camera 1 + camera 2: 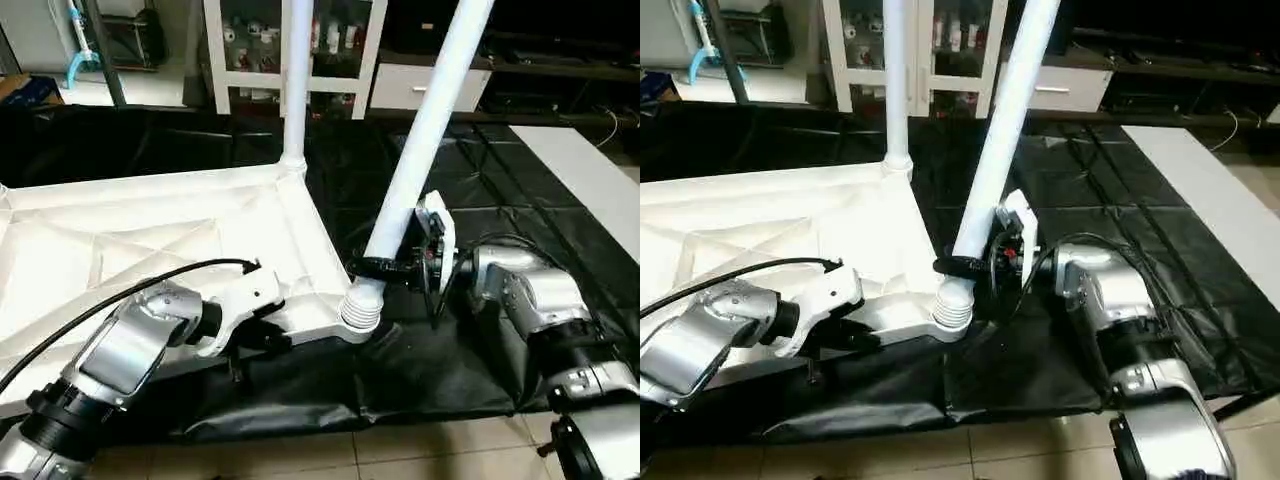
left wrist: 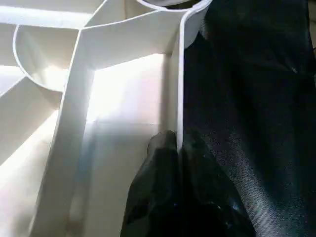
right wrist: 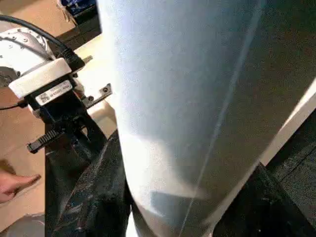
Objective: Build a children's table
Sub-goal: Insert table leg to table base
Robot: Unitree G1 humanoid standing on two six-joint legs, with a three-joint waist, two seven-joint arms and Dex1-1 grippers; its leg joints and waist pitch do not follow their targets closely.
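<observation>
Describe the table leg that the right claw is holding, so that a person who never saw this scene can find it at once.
Find the white table top lying underside up on the black sheet. Two white legs rise from its corners on the robot's right. The wanted leg is the near one: it leans, its threaded end shows, and the right claw grips it.

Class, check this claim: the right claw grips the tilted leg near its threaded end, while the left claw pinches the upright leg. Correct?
Not quite. The left claw pinches the tabletop's rim, not the upright leg, as the left wrist view shows. The right claw does grip the tilted leg.
</observation>
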